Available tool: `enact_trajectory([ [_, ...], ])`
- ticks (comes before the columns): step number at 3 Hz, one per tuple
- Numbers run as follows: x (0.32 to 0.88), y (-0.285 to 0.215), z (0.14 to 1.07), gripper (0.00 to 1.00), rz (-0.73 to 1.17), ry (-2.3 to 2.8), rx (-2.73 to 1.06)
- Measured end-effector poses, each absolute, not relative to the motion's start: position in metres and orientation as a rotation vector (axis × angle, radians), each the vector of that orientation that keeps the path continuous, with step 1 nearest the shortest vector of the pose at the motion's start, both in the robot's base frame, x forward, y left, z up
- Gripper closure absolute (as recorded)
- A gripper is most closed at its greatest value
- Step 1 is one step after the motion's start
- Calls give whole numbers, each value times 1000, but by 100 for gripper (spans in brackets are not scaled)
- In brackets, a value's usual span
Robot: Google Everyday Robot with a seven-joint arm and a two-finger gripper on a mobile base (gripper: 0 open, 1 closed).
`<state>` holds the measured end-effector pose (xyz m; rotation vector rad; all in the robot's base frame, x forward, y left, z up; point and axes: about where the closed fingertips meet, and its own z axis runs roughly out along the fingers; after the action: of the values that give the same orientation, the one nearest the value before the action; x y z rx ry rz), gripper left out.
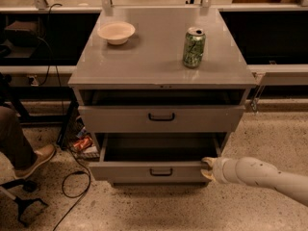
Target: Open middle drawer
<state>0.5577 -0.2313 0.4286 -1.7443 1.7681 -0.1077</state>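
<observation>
The middle drawer (154, 171) is a grey drawer with a small black bar handle. It stands pulled well out of the grey cabinet (161, 57), and its plain dark interior shows. My gripper (207, 169) is at the right end of the drawer's front panel, with the white arm reaching in from the lower right. Its two pale fingertips (208, 161) sit above and below the panel's end, closed on it. The top drawer (161, 117) above is slightly ajar. The lowest drawer is hidden under the pulled-out one.
A green soda can (194, 47) and a pale bowl (116, 32) stand on the cabinet top. A person's leg and shoe (33, 160) and a chair base (21, 203) are at the lower left. Black cables (72, 177) lie on the speckled floor.
</observation>
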Motion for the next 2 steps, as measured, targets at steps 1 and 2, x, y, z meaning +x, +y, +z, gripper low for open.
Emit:
enact_trajectory([
  [1, 555, -232, 429, 100, -110, 1772, -1740],
  [2, 529, -235, 429, 100, -122, 1811, -1696],
])
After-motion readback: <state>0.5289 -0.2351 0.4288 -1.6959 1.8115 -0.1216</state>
